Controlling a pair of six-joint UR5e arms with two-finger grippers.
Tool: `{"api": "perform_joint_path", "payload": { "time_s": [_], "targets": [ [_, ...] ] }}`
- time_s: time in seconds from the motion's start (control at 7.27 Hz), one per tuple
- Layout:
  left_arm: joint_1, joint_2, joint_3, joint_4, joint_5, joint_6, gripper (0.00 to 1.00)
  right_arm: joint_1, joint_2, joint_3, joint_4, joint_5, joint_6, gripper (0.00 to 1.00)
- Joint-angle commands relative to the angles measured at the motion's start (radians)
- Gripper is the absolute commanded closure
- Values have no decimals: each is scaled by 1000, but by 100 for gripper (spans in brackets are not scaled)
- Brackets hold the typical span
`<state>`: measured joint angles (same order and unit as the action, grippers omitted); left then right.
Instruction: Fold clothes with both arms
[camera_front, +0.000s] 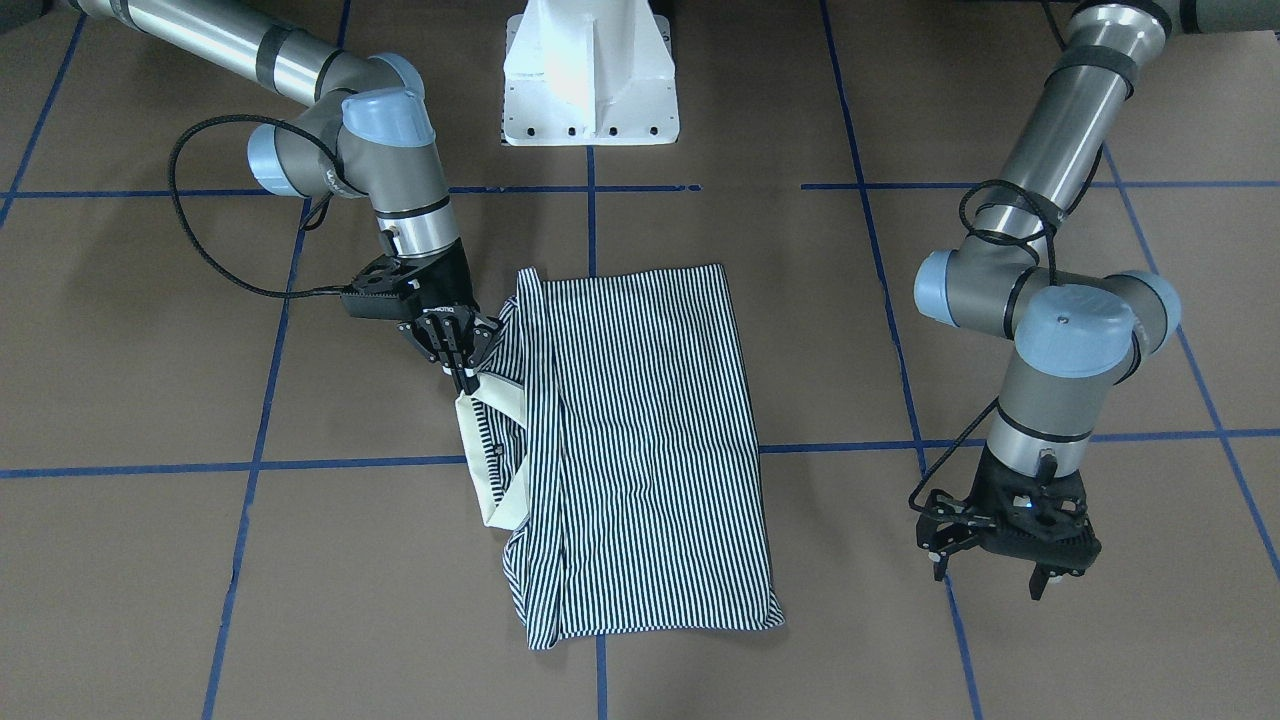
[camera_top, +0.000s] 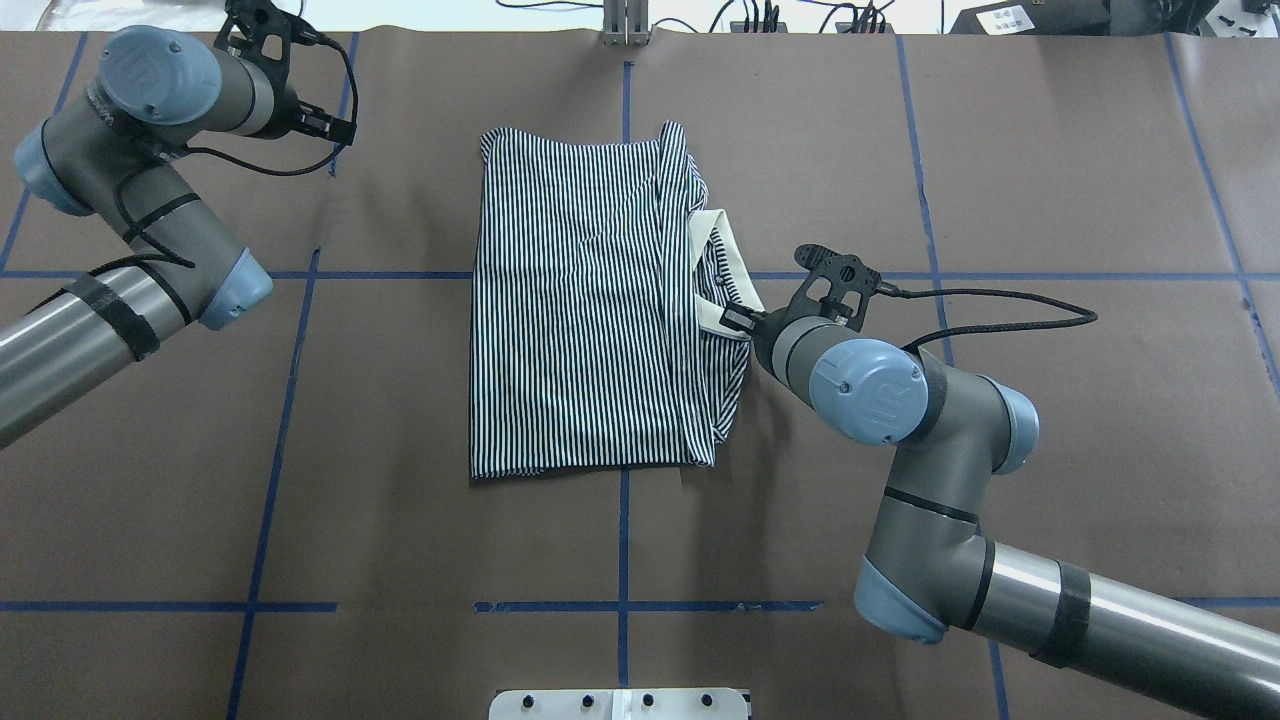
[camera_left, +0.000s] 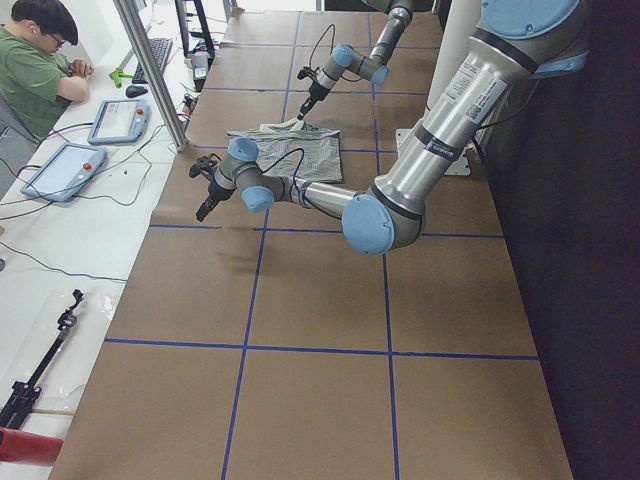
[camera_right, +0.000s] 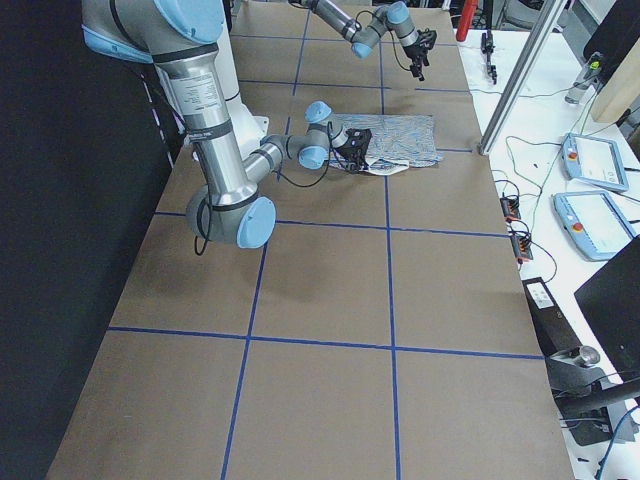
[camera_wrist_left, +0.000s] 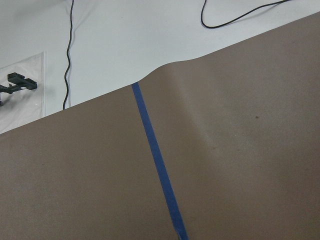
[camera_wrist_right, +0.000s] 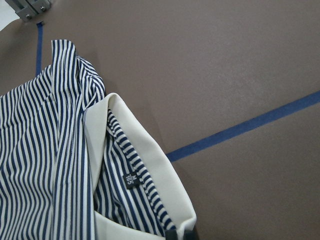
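Observation:
The striped polo shirt (camera_front: 640, 450) lies folded into a rectangle at the middle of the table, also seen from overhead (camera_top: 570, 310). Its cream collar (camera_front: 482, 470) sticks out on the robot's right side. My right gripper (camera_front: 464, 372) leans down onto the near end of that collar (camera_top: 722, 240) and is shut on its edge. The right wrist view shows the collar (camera_wrist_right: 150, 165), a small dark label (camera_wrist_right: 130, 179) inside the neck, and dark fingertips at the bottom edge. My left gripper (camera_front: 990, 578) hangs open and holds nothing, off the shirt over bare table near the far left corner.
Brown paper with blue tape lines (camera_front: 350, 463) covers the table. The white pedestal base (camera_front: 590, 75) stands at the robot's edge. A person (camera_left: 30, 70) sits at a white side bench with teach pendants (camera_left: 62, 170) beyond a metal post (camera_left: 150, 70).

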<state>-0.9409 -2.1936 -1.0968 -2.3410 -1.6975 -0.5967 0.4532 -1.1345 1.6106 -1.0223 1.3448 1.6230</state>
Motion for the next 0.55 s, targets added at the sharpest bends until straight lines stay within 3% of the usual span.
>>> {"api": "perform_joint_path", "payload": {
  "time_s": [0.0,0.41],
  "targets": [
    [-1,0,0,0,-1,0,0,-1,-1,23,-2,10,-88,0],
    [1,0,0,0,-2,2,0,-16,27,162,-264,53,-283,0]
  ]
}}
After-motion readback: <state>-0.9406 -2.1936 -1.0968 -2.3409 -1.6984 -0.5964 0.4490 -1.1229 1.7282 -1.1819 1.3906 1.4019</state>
